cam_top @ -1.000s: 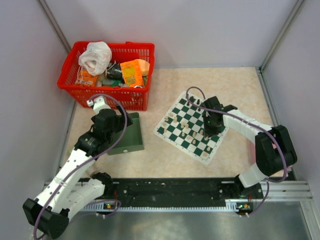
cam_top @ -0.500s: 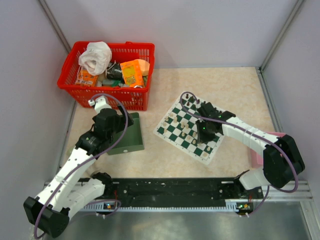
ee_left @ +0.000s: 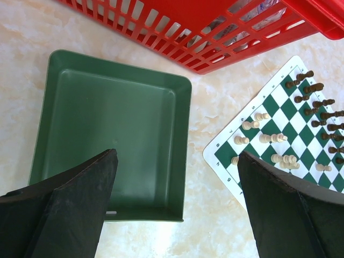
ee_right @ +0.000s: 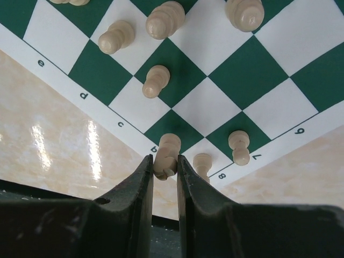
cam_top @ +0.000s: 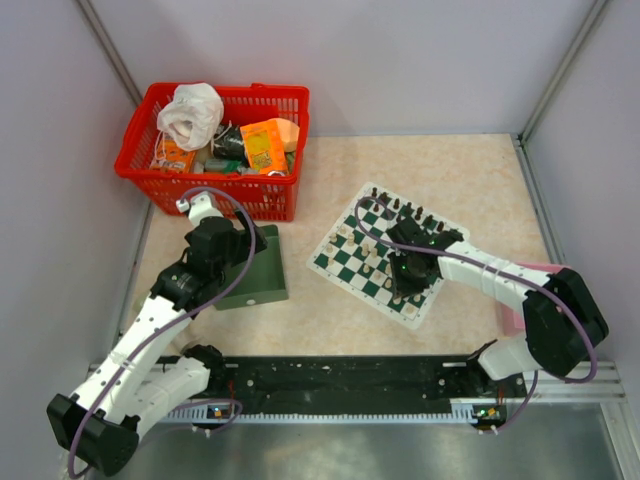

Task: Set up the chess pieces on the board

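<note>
1. The board [cam_top: 324,262] is a thin mat of green and white checks with a white border. It lies flat on the desk, turned cornerwise like a diamond.
2. Black chess pieces [cam_top: 412,213] stand upright along its 1 o'clock edge.
3. Cream pieces [cam_top: 364,250] stand scattered over its 8 o'clock half.
4. One cream piece [ee_right: 166,153] is pinched in the right hand [ee_right: 165,167] at the border by letter b. Two more stand just at its 3 o'clock.

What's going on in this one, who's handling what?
The right gripper is shut on a cream-white chess piece at an edge square of the board, close to one corner. Other white pieces stand scattered across the squares, and black pieces line the far side. The left gripper hangs open above the green tray, holding nothing.
</note>
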Action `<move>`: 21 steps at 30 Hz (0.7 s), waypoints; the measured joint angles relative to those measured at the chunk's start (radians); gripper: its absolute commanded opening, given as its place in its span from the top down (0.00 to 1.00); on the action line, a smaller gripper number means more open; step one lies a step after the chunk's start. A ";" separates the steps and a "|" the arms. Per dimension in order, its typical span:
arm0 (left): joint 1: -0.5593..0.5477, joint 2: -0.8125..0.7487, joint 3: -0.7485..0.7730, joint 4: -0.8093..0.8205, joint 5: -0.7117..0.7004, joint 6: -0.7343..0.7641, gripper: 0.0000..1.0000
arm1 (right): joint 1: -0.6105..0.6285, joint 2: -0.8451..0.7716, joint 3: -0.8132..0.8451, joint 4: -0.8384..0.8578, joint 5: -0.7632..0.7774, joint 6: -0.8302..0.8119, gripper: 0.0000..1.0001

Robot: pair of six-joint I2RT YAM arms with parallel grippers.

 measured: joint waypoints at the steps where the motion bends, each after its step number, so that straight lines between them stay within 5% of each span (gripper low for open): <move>1: 0.000 0.000 0.000 0.000 0.000 0.000 0.01 | 0.002 0.000 -0.002 0.000 0.007 0.002 0.85; 14: 0.002 -0.011 -0.014 -0.001 0.000 0.000 0.01 | 0.011 0.030 -0.023 0.033 0.028 0.018 0.84; 21: 0.002 -0.011 -0.014 0.000 0.000 0.000 0.01 | 0.011 0.029 -0.026 0.038 0.025 0.018 0.65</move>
